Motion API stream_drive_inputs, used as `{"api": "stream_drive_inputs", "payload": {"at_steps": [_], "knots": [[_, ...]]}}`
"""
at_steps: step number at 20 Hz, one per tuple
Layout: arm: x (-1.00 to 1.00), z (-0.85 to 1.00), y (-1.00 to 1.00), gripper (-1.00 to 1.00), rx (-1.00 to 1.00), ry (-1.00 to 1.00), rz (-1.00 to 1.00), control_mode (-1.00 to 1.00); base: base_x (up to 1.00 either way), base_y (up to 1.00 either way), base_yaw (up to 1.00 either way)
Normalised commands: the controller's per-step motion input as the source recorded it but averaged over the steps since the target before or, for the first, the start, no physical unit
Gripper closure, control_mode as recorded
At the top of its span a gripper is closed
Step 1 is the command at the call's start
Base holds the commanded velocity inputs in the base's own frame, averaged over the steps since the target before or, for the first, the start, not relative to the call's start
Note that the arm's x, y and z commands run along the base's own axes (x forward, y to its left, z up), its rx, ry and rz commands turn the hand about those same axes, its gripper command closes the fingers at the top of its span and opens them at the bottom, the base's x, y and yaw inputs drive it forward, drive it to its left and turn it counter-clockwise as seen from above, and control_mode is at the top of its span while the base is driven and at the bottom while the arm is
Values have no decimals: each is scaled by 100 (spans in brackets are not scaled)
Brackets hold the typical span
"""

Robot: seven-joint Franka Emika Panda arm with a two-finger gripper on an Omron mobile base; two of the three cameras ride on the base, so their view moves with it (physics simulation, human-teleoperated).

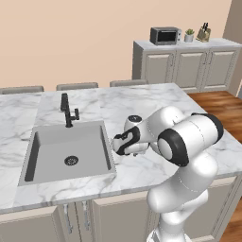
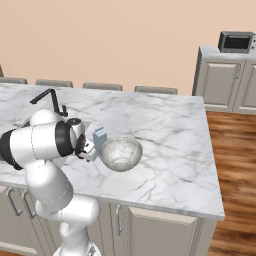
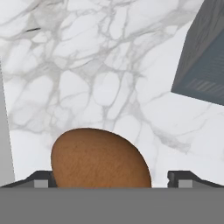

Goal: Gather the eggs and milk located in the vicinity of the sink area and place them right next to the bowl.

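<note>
Wide open and gripping nothing, the pincer (image 3: 112,181) straddles a brown egg (image 3: 99,158) lying long axis across on the marble counter (image 3: 87,78), bare stone at twelve o'clock, blue-grey carton at two.

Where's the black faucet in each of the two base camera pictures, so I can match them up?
Left base view: the faucet stands left of centre, at the far edge of the sink.
Right base view: the faucet is at the far left, just above the arm.
Shared landmark: the microwave on the back cabinet.
</note>
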Motion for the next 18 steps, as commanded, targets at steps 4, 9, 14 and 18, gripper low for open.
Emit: {"api": "stream_drive_inputs", "payload": {"at_steps": [4,9,14,18], "knots": [[0,-6,1,100,0,0,0,-100,0,0,0],[0,0,0,100,0,0,0,-100,0,0,0],[-2,0,0,100,0,0,0,-100,0,0,0],[-12,0,0,100,0,0,0,-100,0,0,0]]}}
